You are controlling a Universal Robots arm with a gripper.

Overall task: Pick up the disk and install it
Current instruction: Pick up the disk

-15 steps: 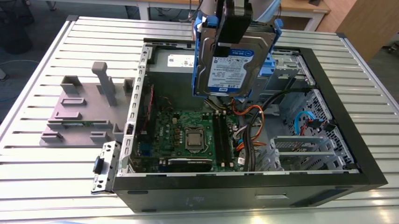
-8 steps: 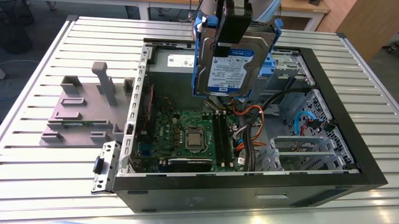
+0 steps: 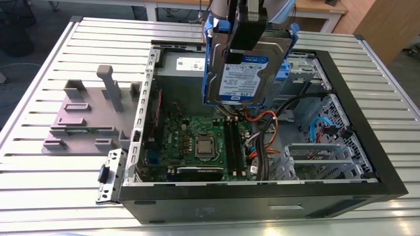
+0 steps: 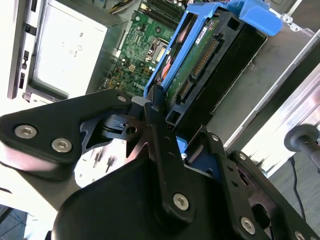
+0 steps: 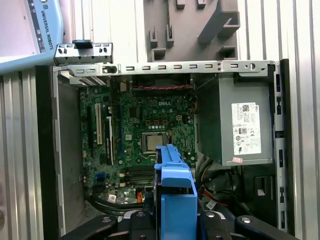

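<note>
The disk (image 3: 246, 73), a silver-grey hard drive with a white-and-blue label in a blue carrier bracket, hangs upright above the open computer case (image 3: 354, 182). My gripper (image 3: 248, 34) comes down from above and is shut on the disk's upper end. In the exterior view the disk hovers over the case's far middle, between the grey power supply (image 3: 187, 64) and the silver drive cage (image 3: 307, 69). The second wrist view has the black fingers (image 4: 152, 115) clamping the blue carrier of the disk (image 4: 197, 60). The blue bracket of the disk (image 5: 172, 195) rises over the motherboard (image 5: 140, 135) in the first wrist view.
A green motherboard (image 3: 196, 142) with orange and black cables (image 3: 262, 142) lies on the case floor. A grey plastic stand (image 3: 92, 113) with upright posts sits on the slatted metal table (image 3: 52, 196), on the exterior view's left of the case.
</note>
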